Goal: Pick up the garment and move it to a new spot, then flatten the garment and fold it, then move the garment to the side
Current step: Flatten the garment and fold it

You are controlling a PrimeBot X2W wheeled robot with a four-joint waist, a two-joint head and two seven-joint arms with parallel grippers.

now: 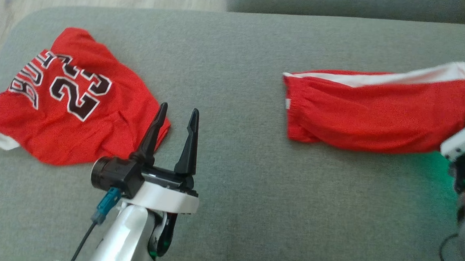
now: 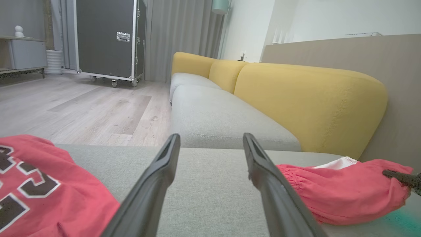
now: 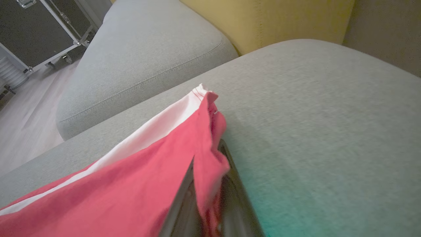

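Gripping the right end of the red shorts (image 1: 374, 113), the right hand (image 3: 208, 154) has its two dark fingers pressed together with a fold of the red cloth between them. This is seen best from the right wrist. The shorts lie stretched across the right half of the grey cushion (image 1: 233, 193), with the white stripe along the far edge and the elastic waist pointing to the middle. Most of the cloth rests on the cushion, and only the pinched corner looks a little raised.

The left hand (image 1: 177, 118) hovers above the cushion with its fingers apart and nothing between them. It is just beside the lower corner of a red jersey (image 1: 61, 99) with the number 23, which lies at the left and is well apart from the shorts.

Judging from this, the task is well under way — the grasp for the next fold is made, but the garment is not yet folded over. Only the rest of the folding and putting it aside are left to do.
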